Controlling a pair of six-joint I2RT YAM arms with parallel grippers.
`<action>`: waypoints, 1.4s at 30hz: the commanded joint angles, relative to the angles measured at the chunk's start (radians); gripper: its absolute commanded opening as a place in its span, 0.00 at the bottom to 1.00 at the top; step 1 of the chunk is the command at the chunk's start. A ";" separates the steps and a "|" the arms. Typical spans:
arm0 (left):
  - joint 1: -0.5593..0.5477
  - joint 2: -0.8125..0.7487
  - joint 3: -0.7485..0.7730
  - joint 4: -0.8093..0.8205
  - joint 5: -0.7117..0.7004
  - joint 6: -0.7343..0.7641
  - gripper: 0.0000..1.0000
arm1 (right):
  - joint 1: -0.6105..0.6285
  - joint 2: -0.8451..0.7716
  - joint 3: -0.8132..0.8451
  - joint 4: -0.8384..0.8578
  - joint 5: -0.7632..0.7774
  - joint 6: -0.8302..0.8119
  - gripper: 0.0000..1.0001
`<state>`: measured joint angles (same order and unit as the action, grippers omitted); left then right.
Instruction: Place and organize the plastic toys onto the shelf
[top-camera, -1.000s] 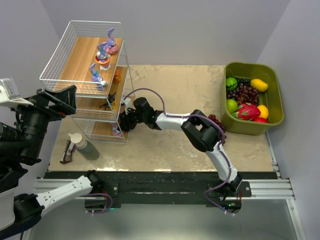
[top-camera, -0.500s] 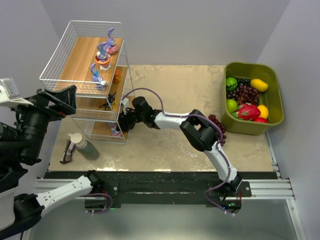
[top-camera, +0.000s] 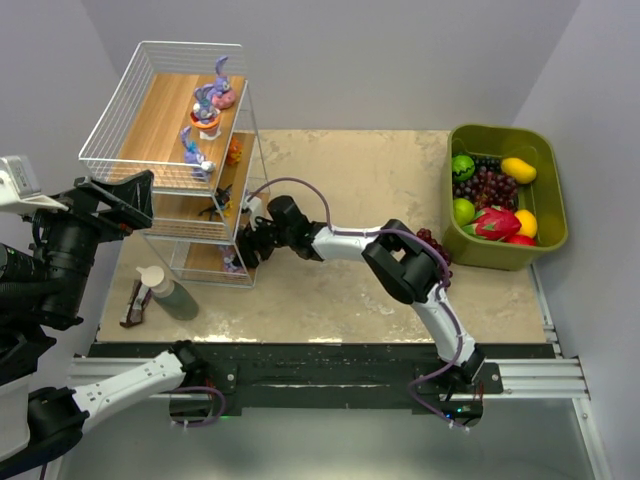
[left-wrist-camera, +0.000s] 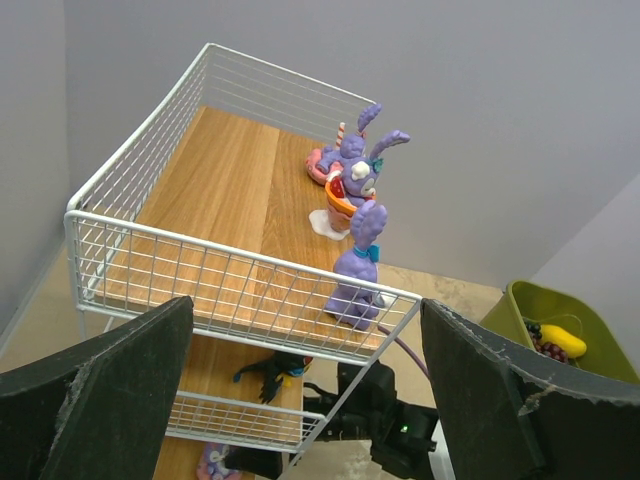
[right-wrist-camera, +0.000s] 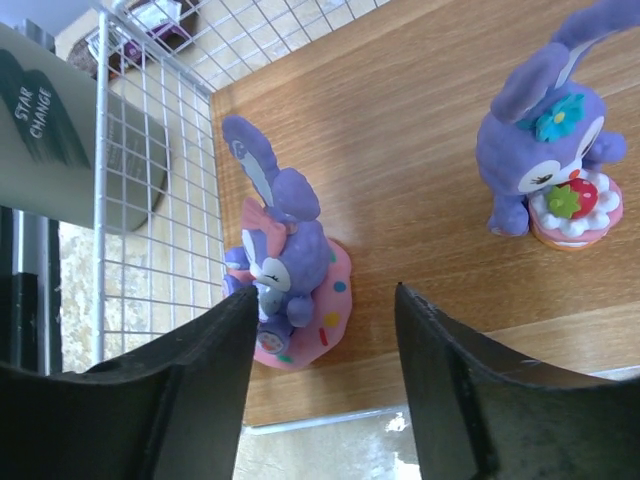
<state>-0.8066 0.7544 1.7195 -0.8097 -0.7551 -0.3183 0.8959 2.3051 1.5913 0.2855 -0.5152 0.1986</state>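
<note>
Nearest me, the left pincer (left-wrist-camera: 305, 305) is raised at the shelf's left side, its fingers spread as wide as they go with nothing between them. On the tabletop (top-camera: 330, 290), by the shelf's near corner, sits a capped bottle (top-camera: 172, 294). Beside it is a small dark object (top-camera: 133, 303) I can't make out.

The right pincer (right-wrist-camera: 325, 295) reaches into the bottom tier of the shelf (top-camera: 165, 115) with its fingers partly open. A purple bunny (right-wrist-camera: 290, 285) on a pink base sits between them, close against one finger and clear of the other – not gripped. A second bunny (right-wrist-camera: 545, 160), holding a strawberry cake, stands further along the same board. From above, that tier is mostly hidden.

The middle tier shows a black insect (left-wrist-camera: 270, 372) and an orange figure (top-camera: 235, 150), half-covered by wire. Three bunnies (left-wrist-camera: 350, 190) line the top board's right edge.

Far right, a green bin (top-camera: 548, 215) holds fruit – the grapes (top-camera: 432, 240) beside it are part-hidden by the arm.
</note>
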 joint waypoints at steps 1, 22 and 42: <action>-0.005 0.014 0.017 0.015 -0.007 0.013 0.99 | -0.009 -0.093 -0.020 0.060 0.001 0.030 0.66; -0.005 -0.033 -0.003 0.027 -0.030 0.036 0.99 | -0.195 -0.486 -0.309 -0.089 0.375 0.217 0.76; -0.009 0.045 0.098 -0.049 -0.173 0.087 1.00 | -0.204 -0.990 -0.384 -0.542 0.661 0.228 0.76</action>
<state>-0.8078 0.7853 1.7897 -0.8707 -0.9089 -0.2653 0.6888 1.4017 1.2282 -0.2146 0.1070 0.4107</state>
